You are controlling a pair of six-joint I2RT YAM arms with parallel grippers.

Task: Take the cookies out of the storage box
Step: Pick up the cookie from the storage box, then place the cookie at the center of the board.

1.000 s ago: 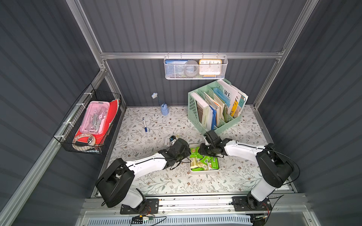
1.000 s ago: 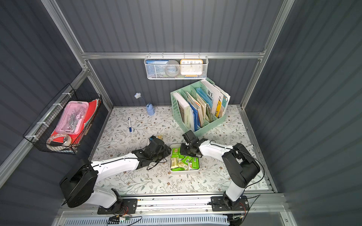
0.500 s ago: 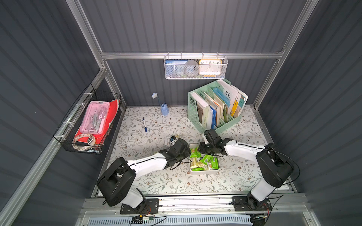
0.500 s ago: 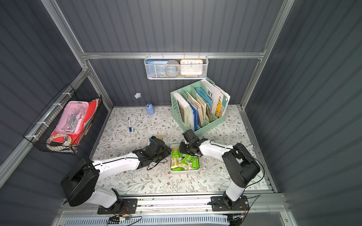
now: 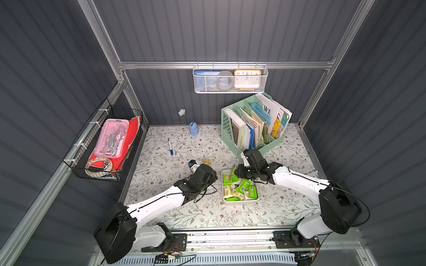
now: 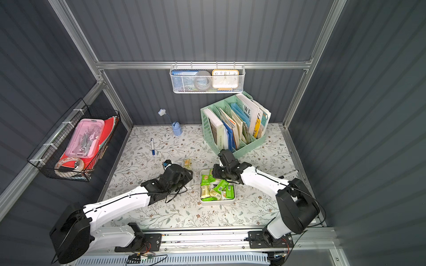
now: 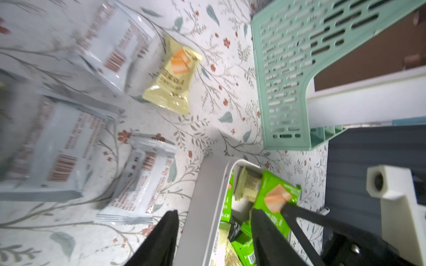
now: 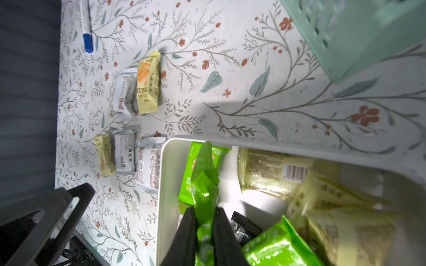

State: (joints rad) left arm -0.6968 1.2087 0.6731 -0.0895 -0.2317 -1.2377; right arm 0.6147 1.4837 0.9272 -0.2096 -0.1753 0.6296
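While the right gripper [image 8: 205,210] was raised above the shallow white rectangular storage box [image 8: 164,184], its black fingers were pinched tight on a bright green wrapped cookie packet [image 8: 204,175] above the green and pale yellow cookies [image 5: 239,191] piled there. The left gripper [image 7: 214,211] stood parted, empty, straddling the box's wall. Several white-silver and pale yellow packets [image 8: 125,92] lay on the floral tablecloth [image 5: 161,165] just beside the box, near the mint-green perforated file organizer [image 5: 227,131].

Bright, even light (blurry wrist edges)
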